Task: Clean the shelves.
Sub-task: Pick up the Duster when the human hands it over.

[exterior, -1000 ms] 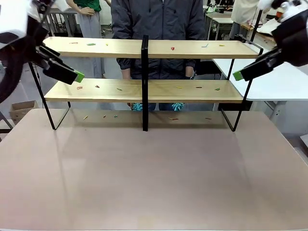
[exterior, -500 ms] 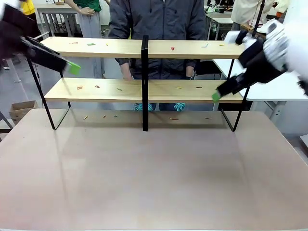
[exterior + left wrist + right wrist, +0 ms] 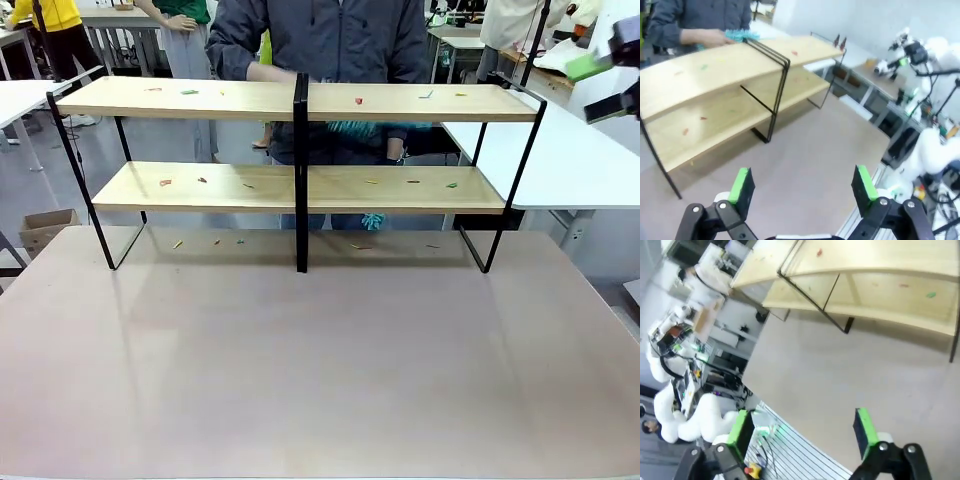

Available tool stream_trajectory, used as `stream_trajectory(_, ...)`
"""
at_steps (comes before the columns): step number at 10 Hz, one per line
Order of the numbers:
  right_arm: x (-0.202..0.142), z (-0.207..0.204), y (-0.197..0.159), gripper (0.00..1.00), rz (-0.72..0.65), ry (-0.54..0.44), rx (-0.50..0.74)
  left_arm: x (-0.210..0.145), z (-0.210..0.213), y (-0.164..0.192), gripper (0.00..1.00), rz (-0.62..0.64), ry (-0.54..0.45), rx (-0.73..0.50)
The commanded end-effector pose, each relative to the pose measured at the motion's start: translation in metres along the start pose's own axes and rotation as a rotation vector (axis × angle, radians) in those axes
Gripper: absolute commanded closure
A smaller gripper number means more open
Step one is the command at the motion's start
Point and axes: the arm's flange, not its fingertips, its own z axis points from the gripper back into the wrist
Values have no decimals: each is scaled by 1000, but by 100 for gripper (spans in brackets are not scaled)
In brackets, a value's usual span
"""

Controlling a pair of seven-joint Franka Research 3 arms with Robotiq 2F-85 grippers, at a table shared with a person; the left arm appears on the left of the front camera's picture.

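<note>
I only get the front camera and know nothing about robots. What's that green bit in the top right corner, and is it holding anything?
Observer: That's a pad of the right gripper; its own camera shows the jaws wide open, nothing between them, above the table.
Operator: And the other claw?
Observer: The left gripper is open and empty too, facing the shelves.
Operator: What's the teal blur behind the shelves?
Observer: A fluffy teal duster in the person's hand, at the top board's far edge by the centre post.
</note>
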Motion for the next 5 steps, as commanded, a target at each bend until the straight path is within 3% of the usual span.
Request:
stream_trajectory(1, -7, -4, -4, 0, -4, -64, 8, -34, -21, -18, 0, 21, -62, 43)
stream_trajectory(3, -10, -8, -7, 0, 11, -67, 4, -35, -28, -22, 0, 47, -19, 135)
stream_trajectory(5, -5, -16, -7, 0, 15, -51, -4, -32, -47, -35, 0, 51, 122, 304)
